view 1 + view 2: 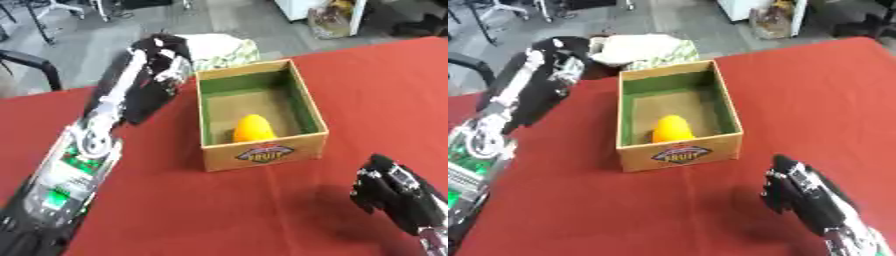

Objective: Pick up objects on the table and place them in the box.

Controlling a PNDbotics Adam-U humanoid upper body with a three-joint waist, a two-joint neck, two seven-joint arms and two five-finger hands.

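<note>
Left eye view: red table [219, 215], box [262, 152], grey floor [105, 35] beyond.

Fruit [254, 128] lies in box [262, 156] on table [219, 215].

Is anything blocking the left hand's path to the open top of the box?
Nothing visible does. The left hand hangs beside the box, near its far left corner. The box's top is open, and only a yellow fruit lies inside.

Grey floor [87, 45], black chair [31, 62]
</note>
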